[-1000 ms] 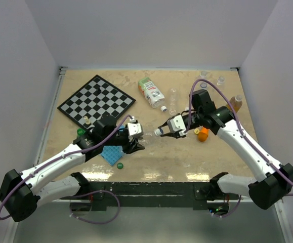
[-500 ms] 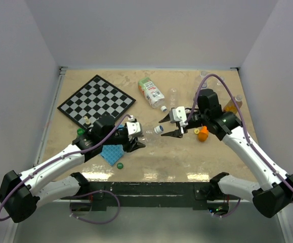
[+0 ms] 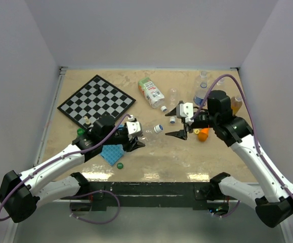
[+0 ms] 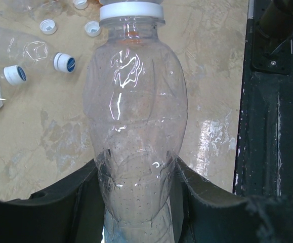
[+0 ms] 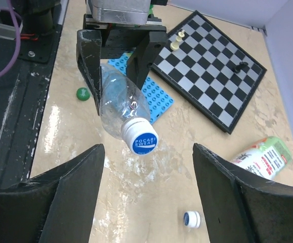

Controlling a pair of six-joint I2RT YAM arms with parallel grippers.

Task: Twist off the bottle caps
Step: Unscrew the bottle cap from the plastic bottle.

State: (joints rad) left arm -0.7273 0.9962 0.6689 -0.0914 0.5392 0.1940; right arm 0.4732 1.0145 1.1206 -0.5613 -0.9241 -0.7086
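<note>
My left gripper (image 3: 134, 137) (image 4: 136, 164) is shut on the lower body of a clear bottle (image 3: 147, 133) (image 4: 133, 111) (image 5: 117, 104), held above the table and pointing right. Its white bottle cap (image 3: 158, 129) (image 4: 131, 10) (image 5: 141, 137), with a blue printed top, sits on the neck. My right gripper (image 3: 178, 122) (image 5: 147, 150) faces that cap with its jaws wide open, a little apart from it and holding nothing. The blue-and-white cap (image 3: 172, 120) (image 5: 192, 219) below it is on a clear bottle lying behind.
A chessboard (image 3: 96, 101) (image 5: 212, 66) lies back left. A labelled capped bottle (image 3: 151, 92) (image 5: 265, 154) and a clear bottle (image 3: 172, 98) lie behind. A blue studded plate (image 3: 112, 153), a green cap (image 3: 120, 165) (image 5: 82, 93), an orange toy (image 3: 202, 133) and upright bottles (image 3: 202, 86) stand around.
My right gripper opened off the bottle's cap and drew back to the right. The cap stays on the bottle. The left gripper and bottle have barely moved.
</note>
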